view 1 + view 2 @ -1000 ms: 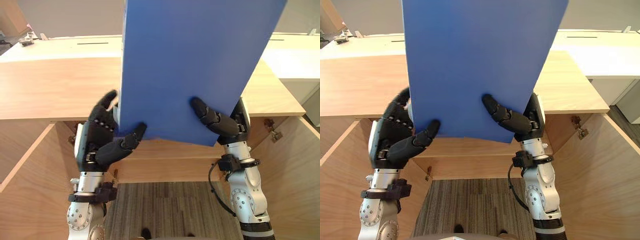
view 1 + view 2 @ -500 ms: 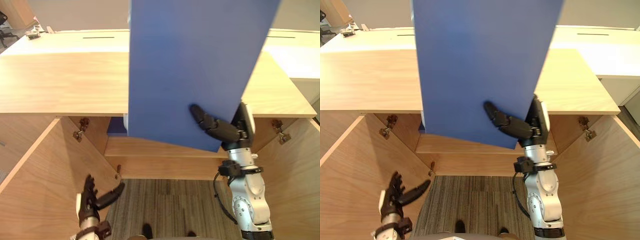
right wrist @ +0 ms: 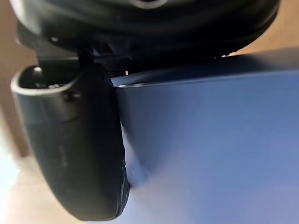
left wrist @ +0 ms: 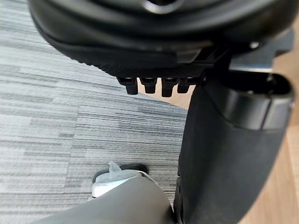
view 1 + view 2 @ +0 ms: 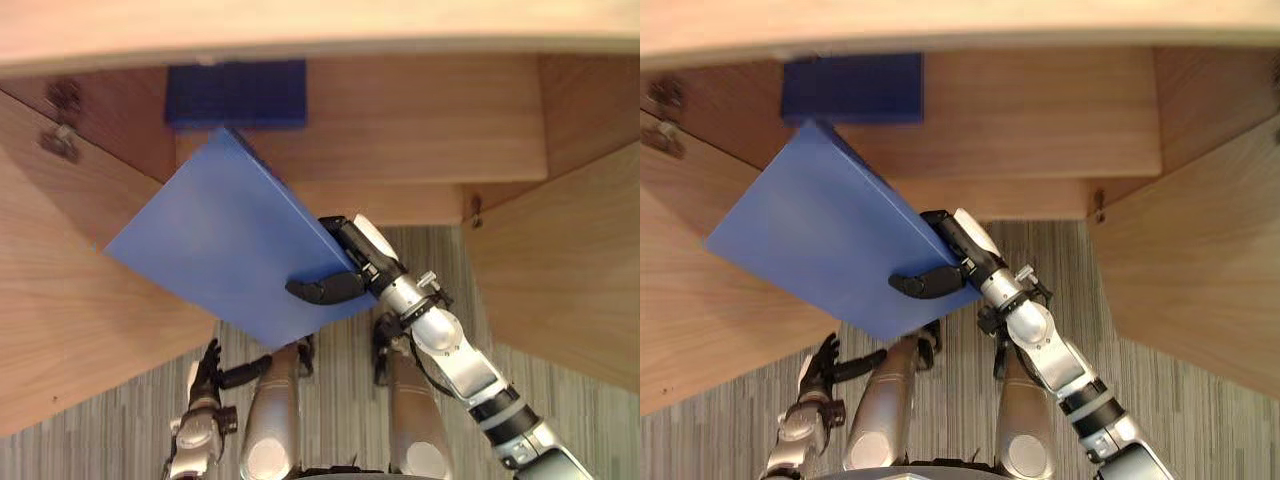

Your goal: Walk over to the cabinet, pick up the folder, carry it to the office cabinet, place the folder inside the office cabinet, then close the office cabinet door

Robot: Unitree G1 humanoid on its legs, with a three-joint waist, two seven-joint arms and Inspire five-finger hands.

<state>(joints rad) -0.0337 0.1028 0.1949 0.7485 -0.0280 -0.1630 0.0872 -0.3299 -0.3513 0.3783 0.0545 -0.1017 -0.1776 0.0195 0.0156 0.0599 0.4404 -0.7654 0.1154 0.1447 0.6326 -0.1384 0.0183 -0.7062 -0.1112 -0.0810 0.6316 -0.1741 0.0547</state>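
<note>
Lower left of the frame, left hand (image 5: 207,376) hangs low over the striped carpet (image 5: 110,445), fingers straight and apart, thumb out, holding nothing. A second ago it gripped the folder's bottom edge; half a second ago it had already let go and dropped. Centre frame, right hand (image 5: 348,266) now carries the blue folder (image 5: 220,245) alone, thumb clamped on the top face, fingers curled under the near edge. Right wrist view confirms the thumb pressed on blue. Folder was upright above the cabinet, now tipped near flat, its far corner pointing to the upper left into the open office cabinet (image 5: 420,140). Whole view also pitched down, so the camera moved, not the furniture. Both doors (image 5: 560,270) stand open at the frame's sides. A dark blue block (image 5: 237,93) already sits inside at top left, just past the folder's corner. Judgement: carry done, one-handed insertion under way, door not yet closed.
</note>
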